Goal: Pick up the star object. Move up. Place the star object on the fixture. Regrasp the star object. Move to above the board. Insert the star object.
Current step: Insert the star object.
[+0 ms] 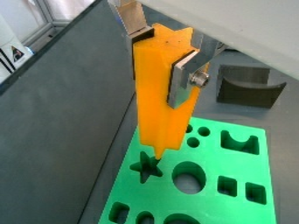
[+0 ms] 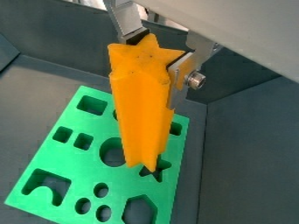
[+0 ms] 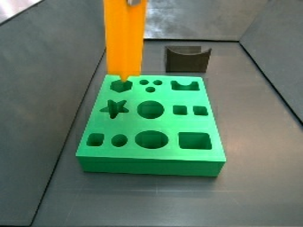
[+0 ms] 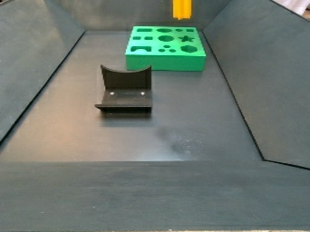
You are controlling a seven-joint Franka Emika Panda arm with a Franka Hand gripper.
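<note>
The gripper [image 1: 173, 59] pinches the star object [image 1: 162, 96] upright, hanging below it over the board [image 1: 233, 188], near the star hole [image 1: 147, 164]. If the ridges are rotated off the cut-out, the tip could jam on the rim.

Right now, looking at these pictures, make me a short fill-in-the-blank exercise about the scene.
1. The gripper holds the star bar between its fingers, and the bar's colour is ____.
2. The bar hangs upright above the green ____.
3. The fixture carries ____ pieces.

Missing words: orange; board; no
</note>
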